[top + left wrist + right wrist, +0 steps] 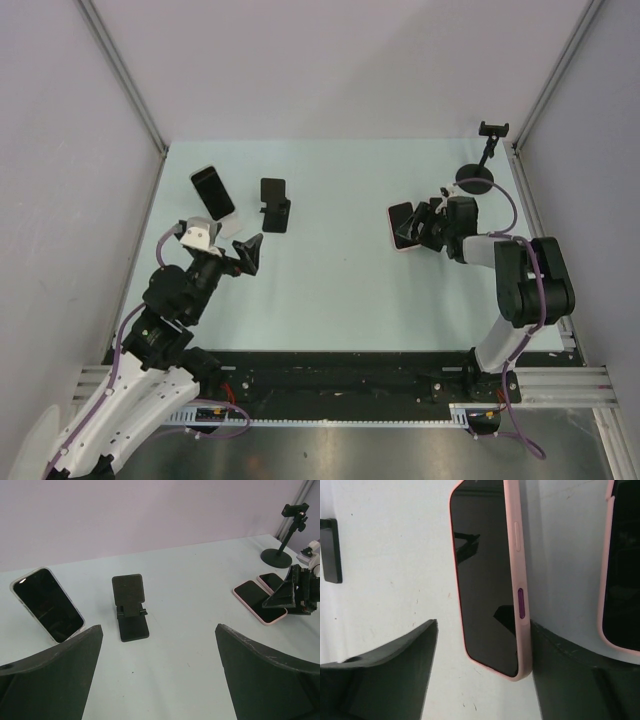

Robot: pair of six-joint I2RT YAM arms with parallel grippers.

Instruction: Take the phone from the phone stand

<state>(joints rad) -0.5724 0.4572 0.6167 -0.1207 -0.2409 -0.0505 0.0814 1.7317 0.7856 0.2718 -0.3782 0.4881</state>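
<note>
The left phone (212,192) sits just left of the folding stand (275,205), well apart from the pair of phones (403,226) lying side by side at right (one between the fingers of my right pincer (485,625)), the clamp stand (480,165) behind them.

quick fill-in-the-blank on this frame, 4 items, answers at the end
1. The number of phones on the black folding stand is ____.
2. The phone lying between the fingers of the right gripper has a ____ case.
3. The left gripper is ____, with nothing between its fingers.
4. In the left wrist view, the clear-cased phone stands to the ____ of the folding stand.

Answers: zero; pink; open; left
</note>
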